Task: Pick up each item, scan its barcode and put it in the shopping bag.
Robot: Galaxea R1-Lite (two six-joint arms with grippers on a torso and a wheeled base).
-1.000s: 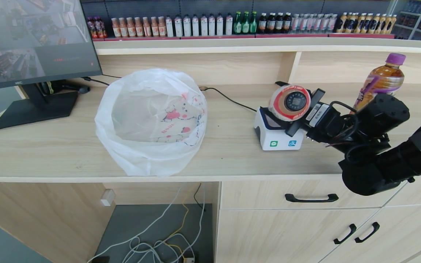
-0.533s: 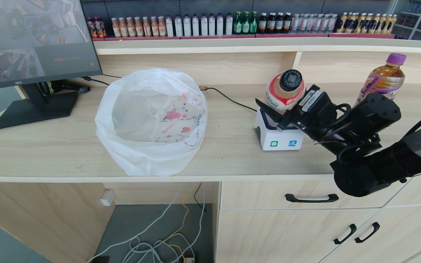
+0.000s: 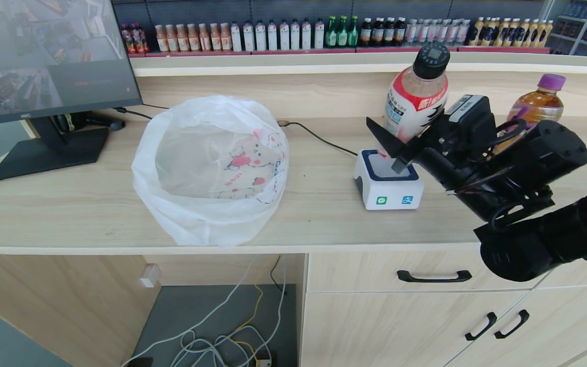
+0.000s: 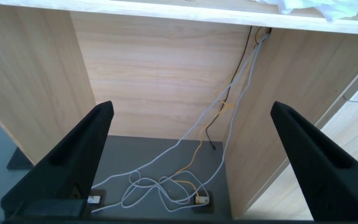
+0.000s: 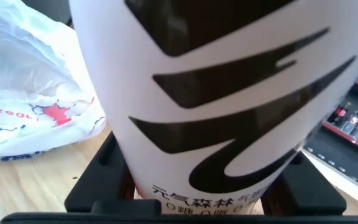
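Left gripper (image 4: 191, 107), under the table (image 3: 69, 204) edge: fingers spread wide, grasping nothing. On the table, the shopping bag (image 3: 212, 168) stands open-mouthed at 9 o'clock of the white scanner (image 3: 388, 191). Right gripper (image 3: 393, 148): clenched on the lower body of a black-capped drink bottle (image 3: 416, 99), held nearly upright over the scanner's top. A purple-capped bottle (image 3: 538, 107) stands at 2 o'clock of the scanner, and a monitor (image 3: 44, 56) at 10 o'clock of the bag.
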